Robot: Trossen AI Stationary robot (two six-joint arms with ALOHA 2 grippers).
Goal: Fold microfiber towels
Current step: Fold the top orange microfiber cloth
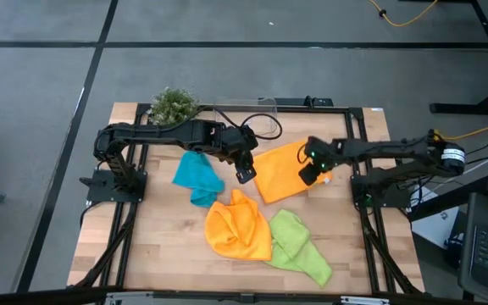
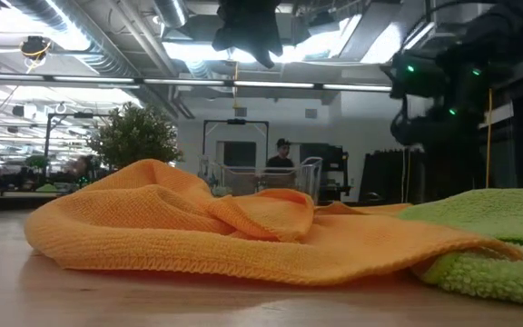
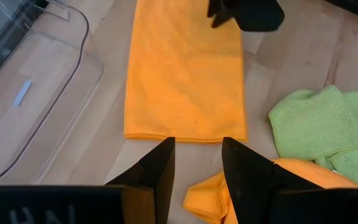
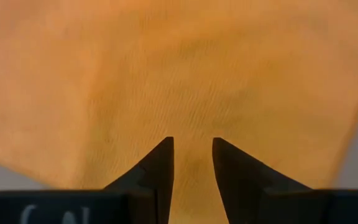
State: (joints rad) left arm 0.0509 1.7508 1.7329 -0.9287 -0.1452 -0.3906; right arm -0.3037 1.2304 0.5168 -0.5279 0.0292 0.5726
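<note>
High view: flat orange towel (image 1: pixel 282 172) between both hands.

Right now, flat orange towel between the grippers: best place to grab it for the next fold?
Probably the short edge of the flat orange towel nearest the left gripper. It lies straight and clear on bare table, with both corners exposed. Come down from above at a corner, fingers straddling the hem. The right gripper already sits over the far end.
</note>
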